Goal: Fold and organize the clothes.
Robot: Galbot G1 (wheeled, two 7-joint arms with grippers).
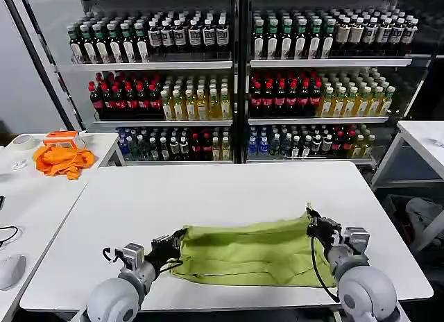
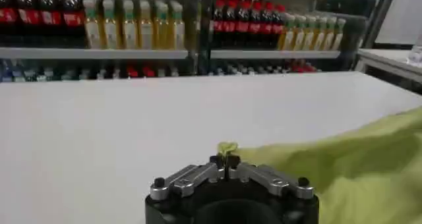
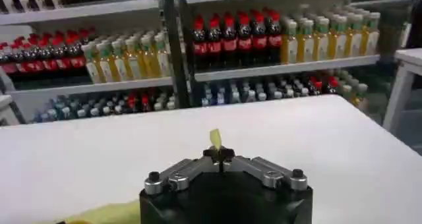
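Nearest, at the front edge of the white tabletop [image 1: 222, 190]: left tool [image 1: 175, 241] closed tight on the left end of the lime T-shirt [image 1: 243, 252], a small tuft of fabric [image 2: 227, 147] pinched between the fingertips in the left wrist view. Opposite, right tool [image 1: 313, 223] likewise clamped shut on the shirt's right end, a thin sliver of cloth [image 3: 215, 138] poking up between its closed fingers. Between the two, the shirt folded into a wide band, hanging over the tabletop close to the near edge, upper edge held up at both gripped ends. Farther left, on a separate side table [image 1: 35, 197], a crumpled orange cloth [image 1: 64, 159] beside an orange box [image 1: 61, 137]. Farthest back, shelves [image 1: 236, 63] packed with rows of bottled drinks.
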